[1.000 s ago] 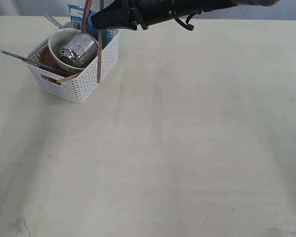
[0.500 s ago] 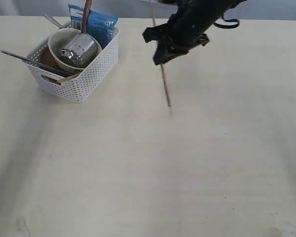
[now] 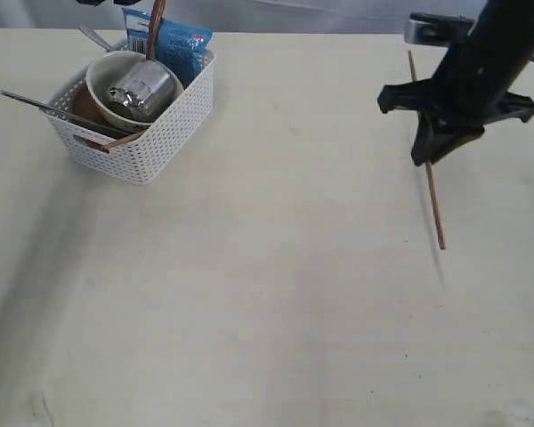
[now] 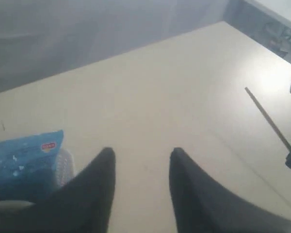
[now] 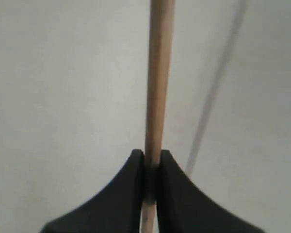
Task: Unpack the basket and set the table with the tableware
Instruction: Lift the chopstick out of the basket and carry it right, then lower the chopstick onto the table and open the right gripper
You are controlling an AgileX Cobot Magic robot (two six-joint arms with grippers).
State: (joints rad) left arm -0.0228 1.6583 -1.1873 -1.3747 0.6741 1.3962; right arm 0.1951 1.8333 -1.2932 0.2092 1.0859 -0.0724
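The white basket stands at the far left of the table. It holds a cream bowl with a steel cup lying in it, a dark red spoon, a steel handle sticking out and one chopstick. My right gripper is over the table's right side, shut on a second chopstick that is held about level, well above the surface. The right wrist view shows that gripper pinching the chopstick. My left gripper is open and empty, above the basket's far side.
A blue snack packet leans at the basket's back, and the left wrist view catches it beside the fingers. A reddish-brown plate sits under the bowl. Bare tabletop lies between the basket and the right gripper.
My right gripper has carried the chopstick from the basket across to the table's right side and lower. The basket's contents have not shifted.
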